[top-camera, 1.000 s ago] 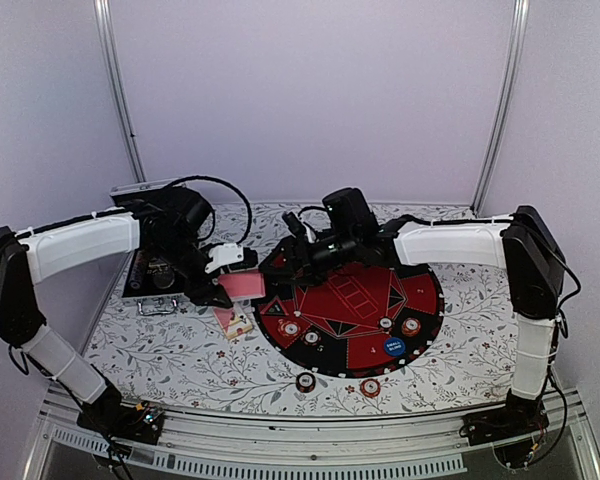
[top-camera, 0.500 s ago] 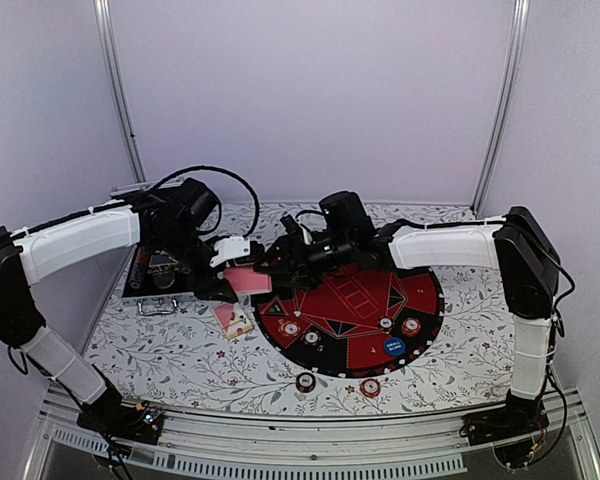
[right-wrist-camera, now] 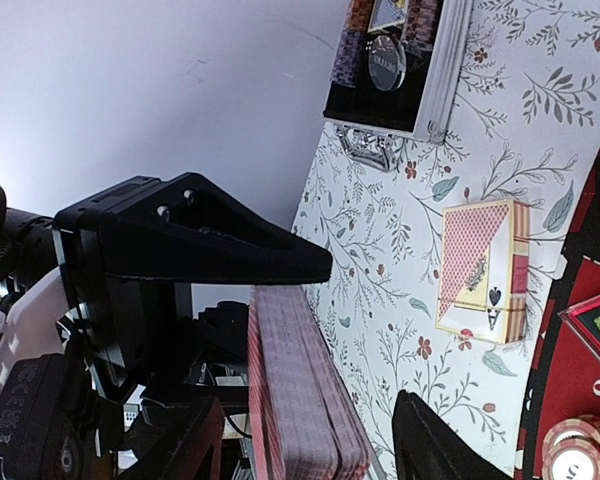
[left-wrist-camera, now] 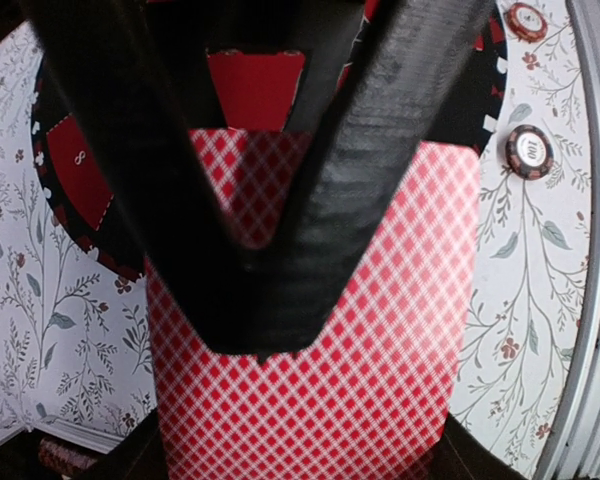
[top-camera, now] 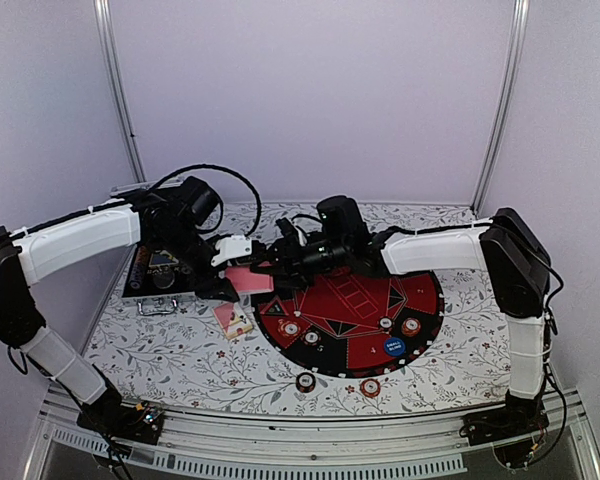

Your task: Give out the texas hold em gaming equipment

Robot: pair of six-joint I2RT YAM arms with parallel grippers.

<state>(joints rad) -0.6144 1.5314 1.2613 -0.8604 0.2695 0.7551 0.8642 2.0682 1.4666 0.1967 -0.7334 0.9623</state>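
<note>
My left gripper (top-camera: pixel 236 274) is shut on a deck of pink-red-backed cards (top-camera: pixel 246 281), held above the table at the mat's left edge. In the left wrist view the checkered deck (left-wrist-camera: pixel 360 370) lies under my black finger (left-wrist-camera: pixel 270 290). My right gripper (top-camera: pixel 278 262) is open right beside the deck. In the right wrist view its fingers (right-wrist-camera: pixel 175 440) stand on either side of the deck (right-wrist-camera: pixel 300 400), seen edge-on. Poker chips (top-camera: pixel 292 328) and a blue button disc (top-camera: pixel 395 348) lie on the mat. Two chips (top-camera: pixel 306 381) lie off the mat near the front.
The round black-and-red mat (top-camera: pixel 355 295) covers the table's middle. A card box (top-camera: pixel 232 320) lies left of it, also in the right wrist view (right-wrist-camera: pixel 485 270). The open silver case (top-camera: pixel 155 272) with chips stands at the far left, also seen in the right wrist view (right-wrist-camera: pixel 435 70).
My left gripper has raised the deck and carried it slightly right. My right gripper has moved left until its open fingers straddle the deck.
</note>
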